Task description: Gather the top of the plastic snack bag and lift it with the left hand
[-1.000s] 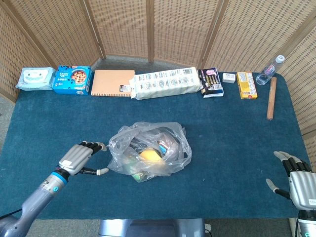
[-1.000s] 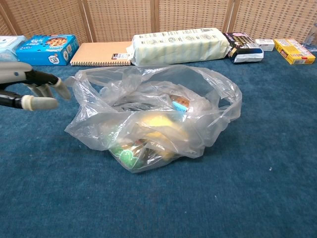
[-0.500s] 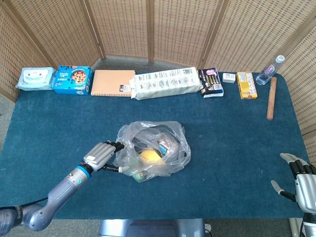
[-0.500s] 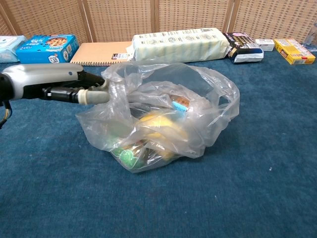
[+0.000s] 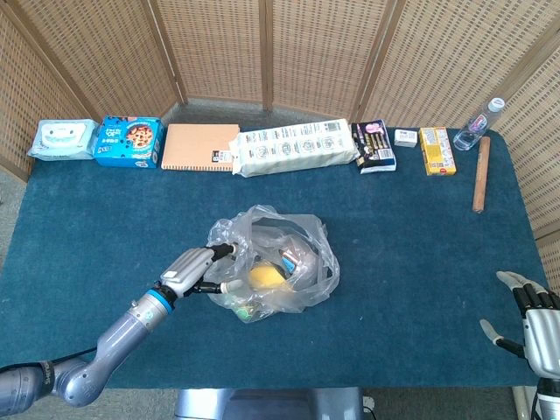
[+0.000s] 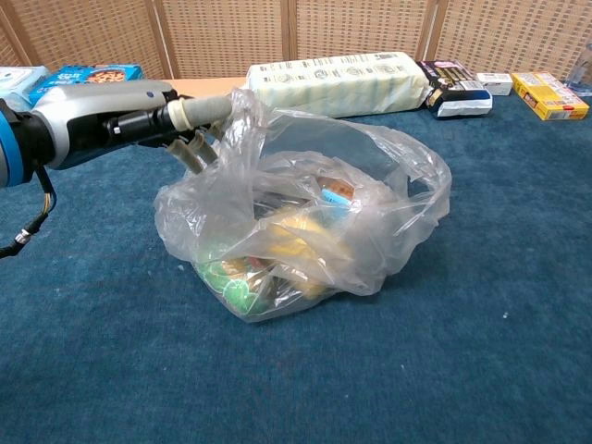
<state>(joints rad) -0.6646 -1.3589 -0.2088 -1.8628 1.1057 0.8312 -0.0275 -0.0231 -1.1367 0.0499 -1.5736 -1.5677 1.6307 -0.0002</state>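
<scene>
Left hand (image 5: 197,267) reaches into the bag's (image 5: 271,267) rim from its near-left side, fingers (image 6: 194,111) extended against the plastic, apparently to bunch the top; a firm grip cannot be confirmed | bag sits mid-table (image 5: 87,227), mouth agape, not yet lifted | right hand (image 5: 534,325) idle at the near-right edge, fingers spread, holding nothing
</scene>
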